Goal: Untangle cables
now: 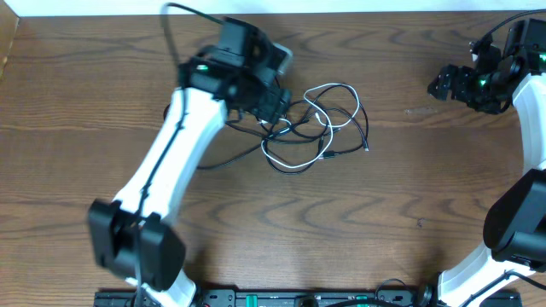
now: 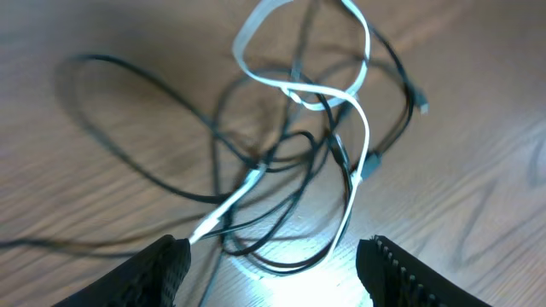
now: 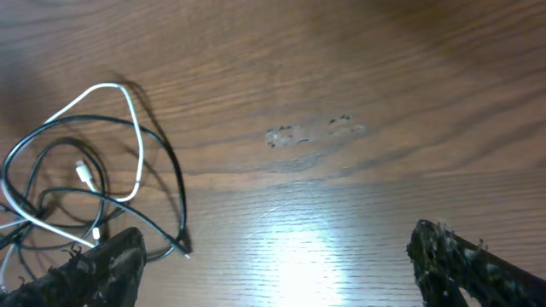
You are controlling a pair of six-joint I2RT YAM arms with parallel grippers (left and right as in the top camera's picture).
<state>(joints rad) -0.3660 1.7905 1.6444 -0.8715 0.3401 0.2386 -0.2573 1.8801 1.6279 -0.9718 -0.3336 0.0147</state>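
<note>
A: How many arms are at it?
B: Two. The left arm (image 1: 183, 145) reaches across to the cables (image 1: 320, 119). The right arm (image 1: 536, 136) stands off toward the 2 o'clock side of the table (image 1: 409, 196).
A: Where's the tangle?
B: It's one loose knot lying flat on the wood, about 1 o'clock from the table's middle.
A: Count the cords for me.
B: One white cable (image 2: 365, 141), looping through the heap. The black cables (image 1: 361, 115) I can't count, they cross too much. One black strand trails out of the knot toward 8 o'clock, and one black plug (image 1: 367, 149) pokes out at 4 o'clock.
A: And the left gripper?
B: The left gripper (image 2: 273, 273) hangs at the knot's 9 o'clock edge. Its two fingers (image 2: 162, 269) are spread wide and grip nothing, and strands lie on the table between them.
A: And the right gripper?
B: The right gripper (image 3: 277, 273) is wide as well and empty, well apart from the cables. In its own camera the knot sits off at 9 o'clock.
</note>
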